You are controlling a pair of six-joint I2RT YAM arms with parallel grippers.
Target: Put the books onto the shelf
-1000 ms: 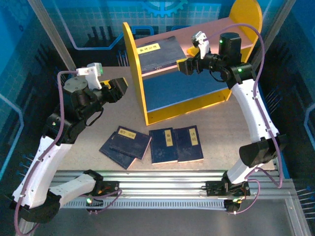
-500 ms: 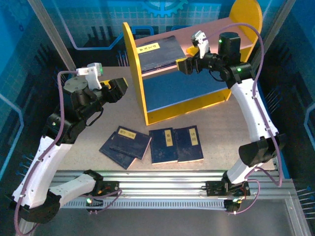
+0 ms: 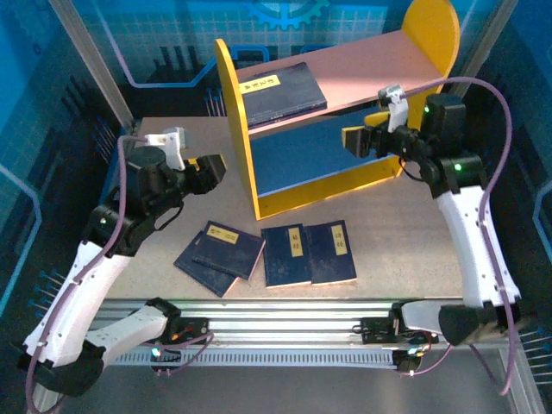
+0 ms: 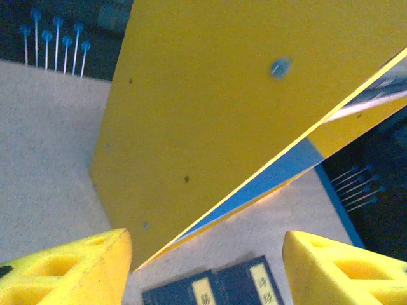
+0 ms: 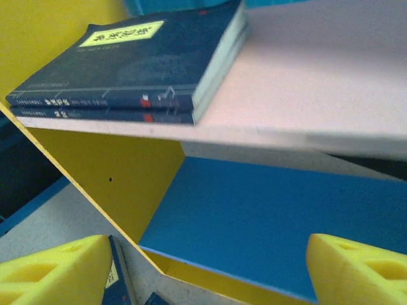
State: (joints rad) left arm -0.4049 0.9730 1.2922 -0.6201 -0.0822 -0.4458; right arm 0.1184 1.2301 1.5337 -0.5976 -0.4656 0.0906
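Observation:
The shelf [image 3: 235, 129] stands at the back of the table, with yellow side panels, a pink upper board [image 5: 305, 82] and a blue lower board [image 5: 273, 216]. Two navy books [image 3: 280, 90] lie stacked at the left end of the pink board [image 5: 133, 63]. More books lie on the table in front: an overlapping pair [image 3: 220, 254] and two side by side [image 3: 309, 253]. My right gripper [image 3: 354, 141] hovers open and empty before the shelf. To the left of the yellow panel [image 4: 210, 108], my left gripper [image 3: 211, 168] is open and empty, with the table books [image 4: 235, 289] below it.
Blue netted walls enclose the table on three sides. A metal rail [image 3: 285, 323] runs along the near edge by the arm bases. Bare tabletop [image 3: 397, 233] lies right of the books and in front of the shelf.
My right gripper has pulled back from the stacked books on the pink board, moving right at about the same height. The left gripper has dropped slightly.

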